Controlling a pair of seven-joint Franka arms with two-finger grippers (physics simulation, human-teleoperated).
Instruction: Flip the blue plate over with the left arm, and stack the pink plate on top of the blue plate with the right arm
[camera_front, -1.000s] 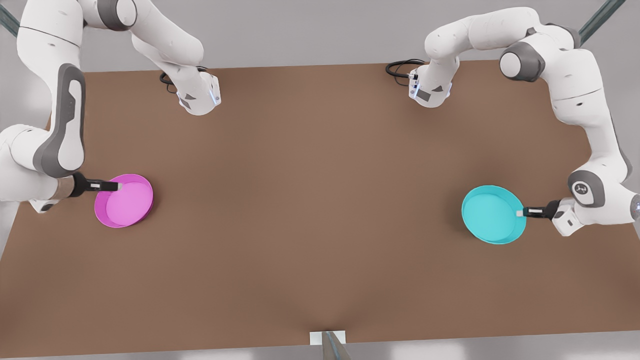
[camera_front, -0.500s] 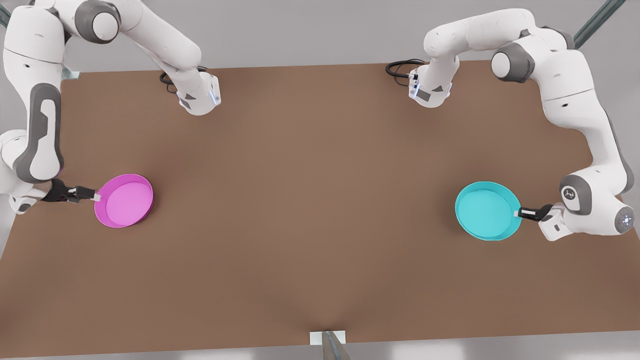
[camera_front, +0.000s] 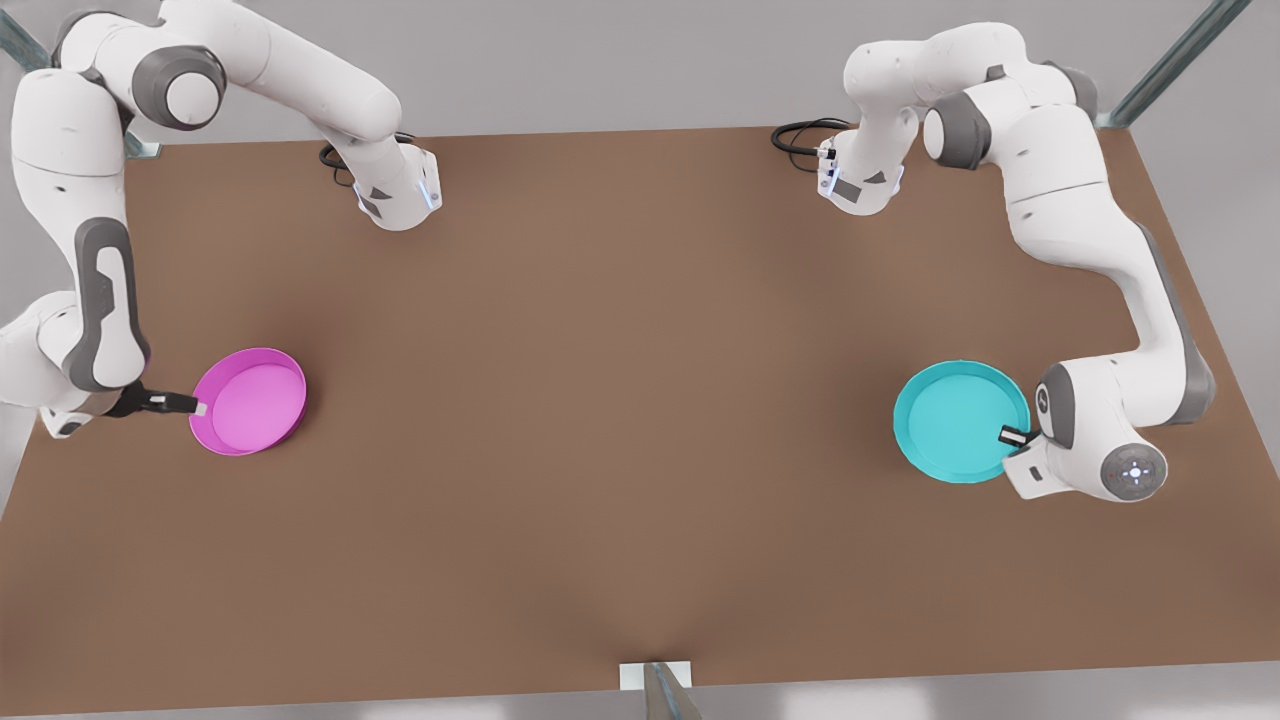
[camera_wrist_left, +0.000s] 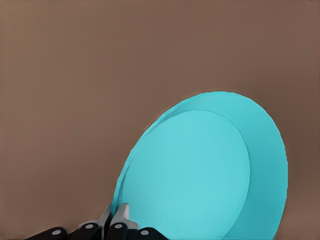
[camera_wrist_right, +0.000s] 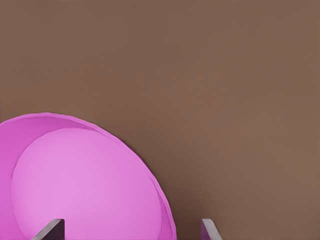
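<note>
Turquoise first: the blue plate (camera_front: 958, 421) is sitting toward the front view's right side of the brown table (camera_front: 620, 420), and I'm seeing my left gripper (camera_front: 1018, 436) clenched on its rim at the edge nearest that arm. In the left wrist view the two black fingers (camera_wrist_left: 119, 226) are pinching the thin rim together, and the blue plate (camera_wrist_left: 210, 170) is showing its flat inner face and low wall; it is looking tilted against the table there, though I cannot tell for sure whether its far edge is touching the surface. Over on the front view's left, the pink plate (camera_front: 248, 401) is lying flat on the table, open side up. My right gripper (camera_front: 190, 406) is sitting level with the table right at the pink plate's outer rim, on the side facing that arm. In the right wrist view its fingertips (camera_wrist_right: 51, 230) are spread wide apart, released, with the pink plate (camera_wrist_right: 85, 180) partly between them and nothing being gripped. The two plates are lying well apart, with bare brown table running between them.
</note>
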